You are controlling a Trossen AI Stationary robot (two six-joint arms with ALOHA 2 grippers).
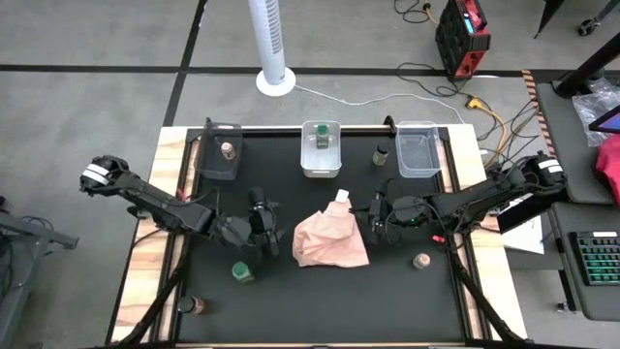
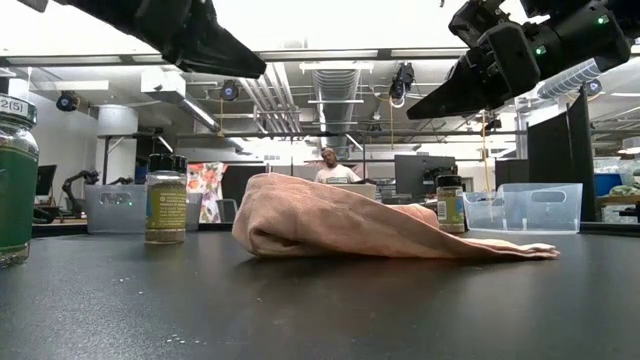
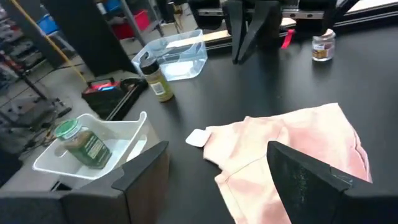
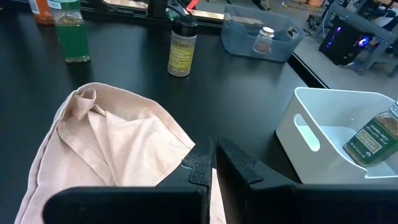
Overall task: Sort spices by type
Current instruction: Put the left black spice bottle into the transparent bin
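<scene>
two spice jars sit sorted, a tan-lidded jar (image 1: 228,150) in the far-left bin (image 1: 205,165) and a green-lidded jar (image 1: 321,141) in the middle bin (image 1: 320,171), while four jars wait loose around the pink cloth (image 1: 329,240), the left gripper (image 1: 263,225) spread empty and the right gripper (image 1: 376,215) closed on nothing.

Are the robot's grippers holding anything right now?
No, nothing. The left gripper is open above the table beside the pink cloth, and the right gripper is shut and empty on the cloth's other side.

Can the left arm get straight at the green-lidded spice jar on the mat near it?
Probably yes. The green-lidded cylindrical spice jar stands alone on the black mat, just to the near side of the open left claw, apart from the crumpled pink cloth.
</scene>
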